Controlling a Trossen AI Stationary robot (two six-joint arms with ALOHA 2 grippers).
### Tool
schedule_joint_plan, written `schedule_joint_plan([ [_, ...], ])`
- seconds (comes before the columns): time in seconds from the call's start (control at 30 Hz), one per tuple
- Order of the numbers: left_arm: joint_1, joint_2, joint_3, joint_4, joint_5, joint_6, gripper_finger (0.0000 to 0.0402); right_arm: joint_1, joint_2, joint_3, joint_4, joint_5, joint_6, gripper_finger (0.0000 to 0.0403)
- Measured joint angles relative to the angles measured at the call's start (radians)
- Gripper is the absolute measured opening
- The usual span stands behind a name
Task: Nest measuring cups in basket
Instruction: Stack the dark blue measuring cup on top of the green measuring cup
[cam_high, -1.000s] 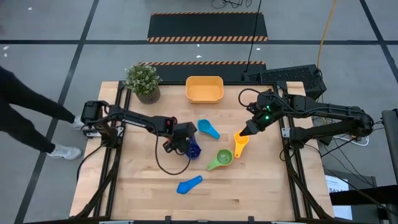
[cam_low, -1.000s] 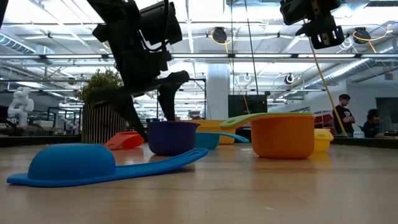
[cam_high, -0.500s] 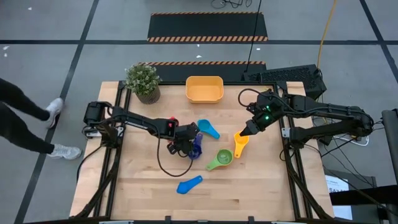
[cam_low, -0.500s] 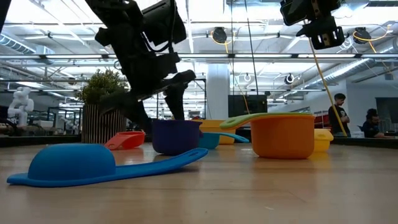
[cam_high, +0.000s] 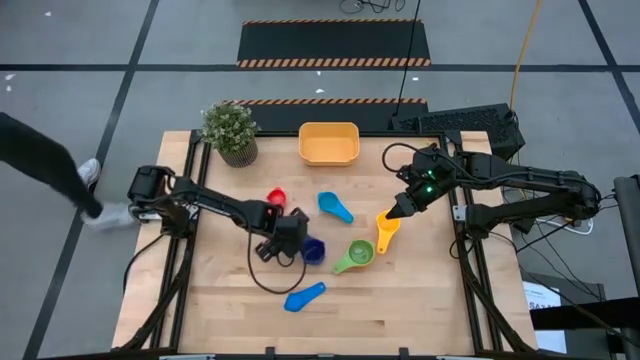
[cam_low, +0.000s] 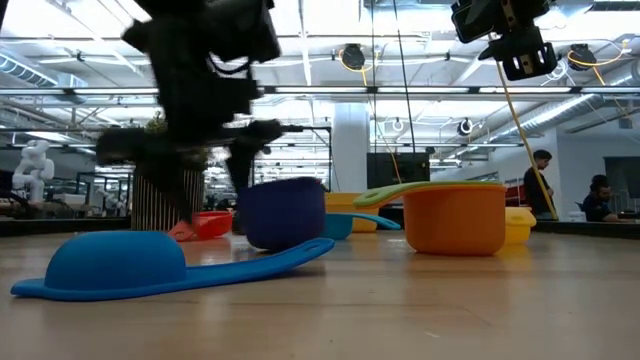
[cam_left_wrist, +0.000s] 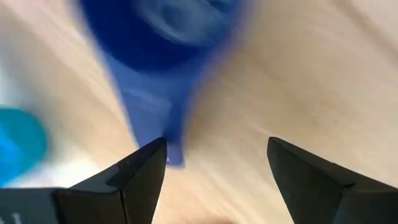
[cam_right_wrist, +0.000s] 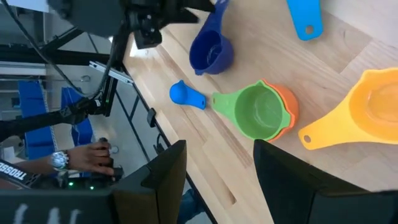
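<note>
The dark blue cup (cam_high: 313, 250) stands upright on the table, its handle (cam_left_wrist: 155, 109) pointing at my left gripper (cam_high: 287, 238), which is open just to its left. The red cup (cam_high: 276, 197) lies beyond it. One light blue cup (cam_high: 335, 207) is near the middle; another (cam_high: 305, 296) lies mouth down toward the near edge. The green cup (cam_high: 355, 257) sits nested in the orange cup (cam_right_wrist: 290, 116). The yellow cup (cam_high: 388, 233) lies under my open right gripper (cam_high: 399, 209), which hangs well above it (cam_low: 512, 55). The basket (cam_high: 329, 143) is at the far edge. My left gripper (cam_left_wrist: 217, 149) is open, and the free end of the dark blue cup's handle (cam_left_wrist: 175, 159) shows right beside one fingertip (cam_left_wrist: 155, 155). The view is blurred, so I cannot tell whether that finger touches it. The cup rests on the table.
A potted plant (cam_high: 230, 131) stands at the far left corner, next to the basket. A cable loops over the table by the left arm (cam_high: 262, 275). A person's leg (cam_high: 45, 165) passes left of the table, and a hand (cam_right_wrist: 84, 158) shows beyond the near edge.
My left gripper has drawn back from the dark blue cup toward the table's left and near edge, still moving and blurred. This uncovers the red cup behind it. The dark blue cup has slid slightly toward the near edge. The person on the left has walked on.
</note>
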Motion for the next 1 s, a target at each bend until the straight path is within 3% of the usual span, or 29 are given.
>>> schedule_joint_plan([
  [0.17, -0.06, -0.069, -0.001, -0.137, 0.001, -0.134, 0.028, 0.0, 0.0, 0.0, -0.003, 0.001, -0.009, 0.0181],
  [0.3, -0.08, -0.146, 0.0, -0.105, -0.008, -0.255, 0.028, 0.0, 0.0, 0.0, -0.002, 0.003, -0.022, 0.0181],
  [0.47, -0.057, -0.189, 0.0, 0.021, -0.07, -0.564, 0.028, 0.0, 0.0, -0.035, 0.028, -0.001, -0.007, 0.0181],
  [0.67, -0.041, -0.165, 0.0, 0.073, -0.019, -0.907, 0.0298, 0.0, 0.0, -0.065, 0.057, -0.03, 0.051, 0.0181],
  [0.83, -0.073, -0.13, 0.0, 0.111, 0.01, -0.95, 0.0336, 0.0, -0.01, -0.065, 0.109, -0.031, 0.053, 0.0181],
  [1.0, -0.087, -0.067, -0.001, 0.118, 0.003, -0.87, 0.0363, 0.0, -0.023, -0.065, 0.134, -0.028, 0.055, 0.0181],
])
